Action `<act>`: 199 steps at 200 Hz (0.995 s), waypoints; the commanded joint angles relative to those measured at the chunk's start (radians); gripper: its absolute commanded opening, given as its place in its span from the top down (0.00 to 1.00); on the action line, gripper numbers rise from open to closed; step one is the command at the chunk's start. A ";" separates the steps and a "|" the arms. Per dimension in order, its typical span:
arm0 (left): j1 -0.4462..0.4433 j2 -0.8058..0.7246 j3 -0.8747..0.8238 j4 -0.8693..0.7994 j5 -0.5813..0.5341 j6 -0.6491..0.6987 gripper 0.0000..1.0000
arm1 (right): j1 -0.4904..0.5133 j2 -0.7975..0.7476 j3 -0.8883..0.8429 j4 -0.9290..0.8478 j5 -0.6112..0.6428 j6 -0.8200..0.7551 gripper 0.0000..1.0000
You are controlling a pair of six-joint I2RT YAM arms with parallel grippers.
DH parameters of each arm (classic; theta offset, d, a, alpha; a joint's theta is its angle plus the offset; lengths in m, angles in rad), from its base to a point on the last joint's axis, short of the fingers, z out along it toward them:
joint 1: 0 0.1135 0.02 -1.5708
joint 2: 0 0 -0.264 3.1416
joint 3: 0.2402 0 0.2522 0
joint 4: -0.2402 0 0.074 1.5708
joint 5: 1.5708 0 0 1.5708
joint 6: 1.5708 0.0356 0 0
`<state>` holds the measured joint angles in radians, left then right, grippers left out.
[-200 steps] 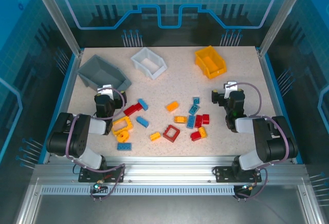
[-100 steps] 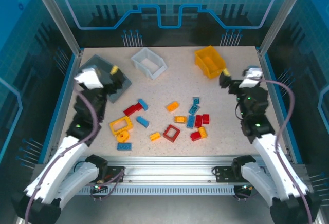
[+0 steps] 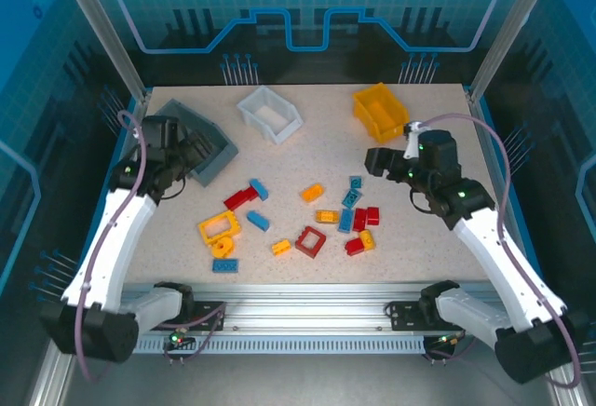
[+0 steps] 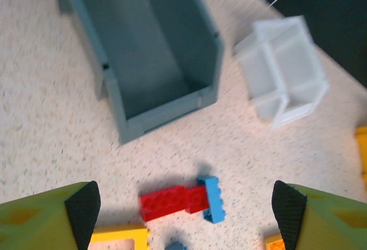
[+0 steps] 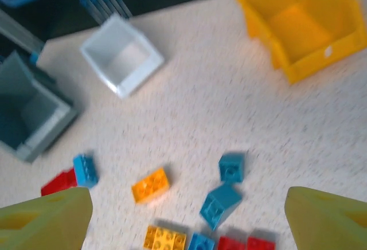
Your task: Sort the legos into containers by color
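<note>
A speckled beige table (image 3: 317, 155) sits inside an aluminium-framed enclosure (image 3: 98, 24) with blue translucent, circuit-patterned wall panels (image 3: 307, 1).

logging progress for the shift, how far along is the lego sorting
Done: nothing yet; the large dark grey plastic bin, the small white plastic bin and the yellow-orange plastic bin all look empty. In hand: nothing; the left gripper and right gripper are open above the speckled table. Left: all the red, yellow-orange and blue plastic toy bricks, lying loose there.
</note>
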<state>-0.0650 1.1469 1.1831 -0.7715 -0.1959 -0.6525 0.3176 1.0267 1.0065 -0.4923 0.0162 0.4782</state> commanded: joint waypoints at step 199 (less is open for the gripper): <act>0.122 1.011 0.773 -0.024 0.306 0.160 0.85 | 0.005 0.574 0.380 0.003 -0.119 -0.145 0.21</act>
<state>0.0681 2.1597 1.9545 -0.8040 0.0299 -0.5434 0.3401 1.5826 1.3560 -0.4965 -0.0807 0.3355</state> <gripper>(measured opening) 0.204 0.797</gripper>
